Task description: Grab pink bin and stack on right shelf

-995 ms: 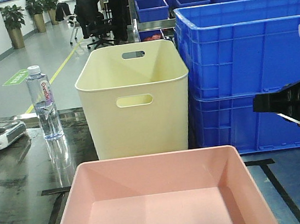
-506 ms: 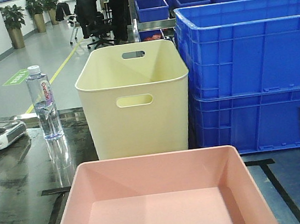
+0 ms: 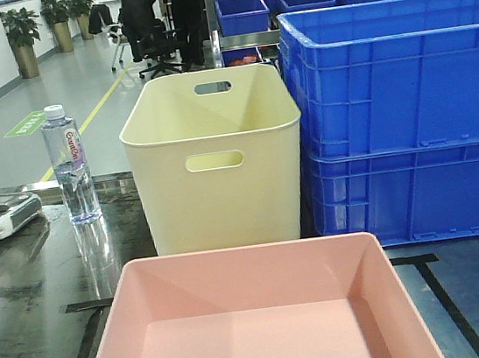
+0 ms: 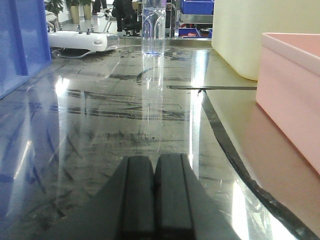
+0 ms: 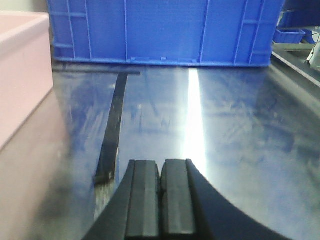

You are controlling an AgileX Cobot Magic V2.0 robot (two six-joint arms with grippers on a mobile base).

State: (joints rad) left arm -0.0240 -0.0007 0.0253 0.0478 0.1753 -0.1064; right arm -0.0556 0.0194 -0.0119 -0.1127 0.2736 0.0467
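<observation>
- The pink bin (image 3: 253, 318) sits empty on the dark, glossy table at 6 o'clock in the front view, inside black tape lines (image 3: 429, 273).
- A cream bin (image 3: 214, 156) stands just behind it at 12 o'clock; stacked blue crates (image 3: 403, 113) are at 2 o'clock.
- A water bottle (image 3: 70, 164) stands at 10 o'clock.
- The left gripper (image 4: 155, 197) hangs low over the table, fingers pressed together on nothing; the pink bin is at its 3 o'clock.
- The right gripper (image 5: 161, 197) is likewise closed and empty, with the pink bin at its 9 o'clock.
</observation>
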